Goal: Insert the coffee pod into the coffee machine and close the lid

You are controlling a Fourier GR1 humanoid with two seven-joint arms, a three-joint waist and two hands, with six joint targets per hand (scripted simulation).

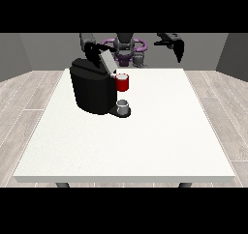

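The lid is met by the hand at the view's left, finger state unreadable, while the other hand hangs open; a grey thing sits below the red thing at the machine, so the coffee machine would not be closed empty.

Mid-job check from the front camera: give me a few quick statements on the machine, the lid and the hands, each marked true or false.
1. The coffee machine stands on the white table, towards the view's left. True.
2. The machine's lid is shut flat. False: it is raised and tilted.
3. A red thing at the machine shows at its front. True.
4. The hand at the view's right rests on the table. False: it hangs in the air above the table's far edge, apart from the machine.
5. A grey thing sits at the machine's base, below the red thing. True.
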